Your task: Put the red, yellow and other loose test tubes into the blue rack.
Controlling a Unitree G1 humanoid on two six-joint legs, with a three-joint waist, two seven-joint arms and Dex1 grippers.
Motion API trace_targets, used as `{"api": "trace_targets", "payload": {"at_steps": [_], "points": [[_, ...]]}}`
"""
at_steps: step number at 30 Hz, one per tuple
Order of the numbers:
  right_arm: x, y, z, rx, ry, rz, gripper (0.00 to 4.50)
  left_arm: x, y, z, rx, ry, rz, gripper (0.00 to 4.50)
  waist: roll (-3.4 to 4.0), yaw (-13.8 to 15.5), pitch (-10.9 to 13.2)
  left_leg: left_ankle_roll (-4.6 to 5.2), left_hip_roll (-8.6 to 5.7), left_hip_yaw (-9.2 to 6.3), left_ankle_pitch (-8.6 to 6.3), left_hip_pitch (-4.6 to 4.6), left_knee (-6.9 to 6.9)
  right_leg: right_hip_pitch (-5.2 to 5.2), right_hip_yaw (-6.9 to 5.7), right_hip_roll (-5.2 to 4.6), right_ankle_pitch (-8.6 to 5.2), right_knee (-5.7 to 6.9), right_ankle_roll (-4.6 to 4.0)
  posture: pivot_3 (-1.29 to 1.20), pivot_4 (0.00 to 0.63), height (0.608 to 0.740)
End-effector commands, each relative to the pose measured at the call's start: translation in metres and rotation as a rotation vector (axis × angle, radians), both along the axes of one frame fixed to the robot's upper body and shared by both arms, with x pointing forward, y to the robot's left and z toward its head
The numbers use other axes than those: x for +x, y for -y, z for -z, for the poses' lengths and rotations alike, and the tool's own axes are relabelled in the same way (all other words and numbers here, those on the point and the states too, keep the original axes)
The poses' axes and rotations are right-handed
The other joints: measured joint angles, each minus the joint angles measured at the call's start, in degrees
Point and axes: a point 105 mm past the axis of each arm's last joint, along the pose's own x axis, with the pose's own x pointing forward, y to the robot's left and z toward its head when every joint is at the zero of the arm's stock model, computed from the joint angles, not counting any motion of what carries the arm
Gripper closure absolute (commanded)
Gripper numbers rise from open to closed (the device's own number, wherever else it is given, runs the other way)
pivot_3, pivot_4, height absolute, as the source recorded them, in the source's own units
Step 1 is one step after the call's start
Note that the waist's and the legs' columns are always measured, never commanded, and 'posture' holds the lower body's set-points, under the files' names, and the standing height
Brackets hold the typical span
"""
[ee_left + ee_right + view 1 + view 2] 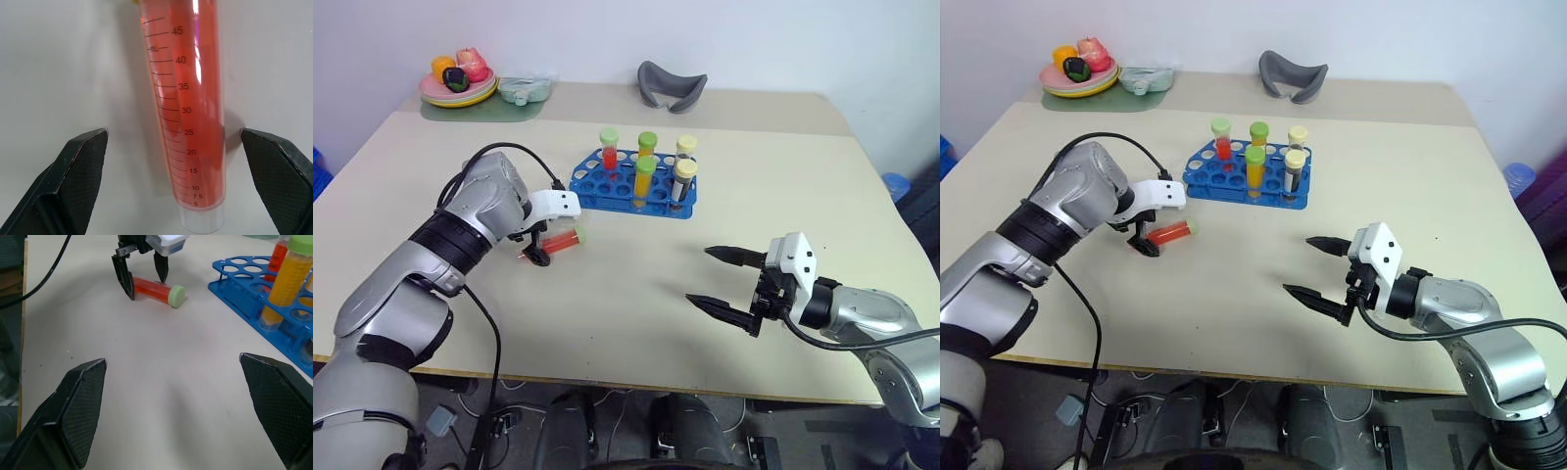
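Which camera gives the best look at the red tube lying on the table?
The left wrist view: the red tube runs up the picture between the open jaws, its scale marks readable. The right wrist view shows part of it, with its pale green cap. The two eye views show it small, partly behind the left gripper.

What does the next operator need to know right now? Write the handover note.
Left gripper: open, pointing down, fingers astride the red tube, which lies on the table just short of the blue rack; not yet gripped.
Right gripper: open, empty, hovering over bare table nearer the robot.
Done: five capped tubes stand in the rack.
Left: close on the red tube, lift it and stand it in a free hole.
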Motion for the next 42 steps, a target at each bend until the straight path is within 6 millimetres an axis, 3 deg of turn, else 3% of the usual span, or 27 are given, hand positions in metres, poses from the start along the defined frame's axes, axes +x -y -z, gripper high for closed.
{"api": "trace_targets", "payload": {"at_steps": [1,11,15,23,26,29,37,41,42], "points": [[-0.003,-0.004,-0.009,0.005,0.049,-0.017,0.05,0.004,-0.005,0.0,0.02,0.042,-0.067,0.1,0.0,0.09,0.0,0.0,-0.01,0.0,0.0,0.0,0.01,0.01,0.0,-0.01,0.0,0.0,0.0,0.0,0.15,0.689],[-0.002,-0.005,-0.009,0.007,0.05,-0.018,0.05,-0.007,-0.002,0.01,0.014,-0.001,-0.092,0.1,0.01,0.02,-0.01,0.02,-0.02,-0.02,-0.01,0.0,0.02,0.01,0.0,-0.03,0.0,0.01,0.0,0.0,0.15,0.689],[-0.001,-0.005,-0.009,0.006,0.05,-0.021,0.05,-0.008,-0.001,0.01,-0.005,-0.007,-0.106,1.4,0.06,0.07,-0.04,0.02,-0.01,-0.01,-0.01,0.01,0.02,0.02,0.0,-0.03,0.0,0.01,0.0,0.0,0.15,0.689],[-0.001,-0.006,-0.009,0.005,0.051,-0.023,0.05,-0.008,-0.002,0.01,-0.009,-0.01,-0.112,1.4,0.07,0.05,-0.04,0.02,-0.02,-0.02,-0.01,0.02,0.06,0.04,0.0,-0.02,0.0,0.05,0.0,0.0,0.15,0.689],[0.0,-0.006,-0.009,0.005,0.051,-0.025,0.05,-0.01,-0.002,0.009,-0.012,-0.014,-0.104,2.23,0.07,0.04,-0.04,0.02,-0.01,-0.02,-0.01,0.02,0.06,0.04,0.0,-0.02,0.0,0.04,0.0,0.0,0.15,0.689],[-0.001,-0.007,-0.009,0.006,0.052,-0.026,0.05,-0.011,-0.001,0.009,-0.017,-0.013,-0.099,3.64,0.06,0.02,-0.04,0.02,-0.01,-0.03,-0.01,0.02,0.06,0.04,0.0,-0.02,0.0,0.05,0.0,0.0,0.15,0.689],[-0.001,-0.007,-0.009,0.006,0.051,-0.027,0.05,-0.005,-0.001,0.003,-0.028,0.009,-0.114,3.64,0.06,0.01,-0.04,0.02,-0.01,-0.02,-0.01,0.02,0.06,0.03,0.0,-0.02,0.0,0.05,0.0,0.0,0.15,0.689],[-0.001,-0.007,-0.009,0.006,0.052,-0.025,0.05,0.003,-0.001,-0.013,-0.065,0.076,-0.125,3.64,0.05,0.01,-0.03,0.02,-0.01,-0.03,-0.01,0.02,0.06,0.03,0.0,-0.02,0.0,0.05,0.0,0.0,0.15,0.689],[-0.002,-0.006,-0.009,0.005,0.053,-0.022,0.05,0.007,0.001,-0.026,-0.108,0.111,-0.13,3.64,0.02,-0.04,-0.01,0.02,-0.01,-0.03,-0.01,0.01,0.07,0.02,0.0,-0.02,0.0,0.05,0.0,0.0,0.15,0.689]]}}
